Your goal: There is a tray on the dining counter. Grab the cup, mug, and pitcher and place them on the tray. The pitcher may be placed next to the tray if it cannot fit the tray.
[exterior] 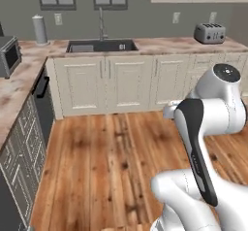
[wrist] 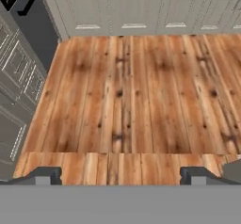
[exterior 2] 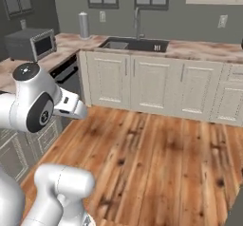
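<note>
My gripper point(wrist: 121, 176) is open, its two dark fingertips point(wrist: 45, 175) standing wide apart with nothing between them. It hangs above bare wooden floor point(wrist: 132, 91) and looks down at the planks. My white arm point(exterior: 213, 113) is folded up close to the base. The tray, the cup, the mug, the pitcher and the dining counter are out of view.
A stone-topped counter over white cabinets point(exterior: 121, 82) runs along the far wall, with a sink point(exterior: 101, 45), a toaster point(exterior: 209, 32) and a paper towel roll point(exterior: 39, 29). A microwave point(exterior 2: 32, 43) sits on the left counter. A dark appliance front point(wrist: 28, 18) stands left.
</note>
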{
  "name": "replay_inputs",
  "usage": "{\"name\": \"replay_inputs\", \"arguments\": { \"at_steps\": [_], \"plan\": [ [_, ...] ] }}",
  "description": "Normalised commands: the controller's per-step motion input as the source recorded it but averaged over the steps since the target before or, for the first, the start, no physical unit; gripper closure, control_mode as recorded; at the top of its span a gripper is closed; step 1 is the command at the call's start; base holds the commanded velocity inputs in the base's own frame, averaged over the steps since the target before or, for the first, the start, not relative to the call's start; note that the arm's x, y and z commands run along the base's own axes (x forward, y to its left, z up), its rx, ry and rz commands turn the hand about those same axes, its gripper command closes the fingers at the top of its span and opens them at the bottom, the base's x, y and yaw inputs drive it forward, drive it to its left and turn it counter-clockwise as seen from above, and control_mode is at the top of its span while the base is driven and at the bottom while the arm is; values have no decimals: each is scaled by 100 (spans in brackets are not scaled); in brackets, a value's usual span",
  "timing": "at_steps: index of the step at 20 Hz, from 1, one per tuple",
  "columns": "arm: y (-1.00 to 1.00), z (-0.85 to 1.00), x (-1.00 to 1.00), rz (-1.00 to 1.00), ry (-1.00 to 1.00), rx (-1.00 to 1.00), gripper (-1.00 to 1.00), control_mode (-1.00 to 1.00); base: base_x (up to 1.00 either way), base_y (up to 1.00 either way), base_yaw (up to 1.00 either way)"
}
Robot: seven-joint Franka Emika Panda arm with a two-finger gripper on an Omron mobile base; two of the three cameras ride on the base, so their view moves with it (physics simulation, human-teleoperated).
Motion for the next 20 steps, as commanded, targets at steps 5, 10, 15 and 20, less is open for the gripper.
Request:
{"name": "replay_inputs", "arguments": {
  "at_steps": [5,10,15,20],
  "plan": [
    [0,0,0,0,0,0,-100,100,100,-15,50],
    [0,0,0,0,0,0,-100,100,100,-40,66],
    [0,0,0,0,0,0,-100,100,100,-45,75],
    [0,0,0,0,0,0,-100,100,92,-39,74]
  ]
}}
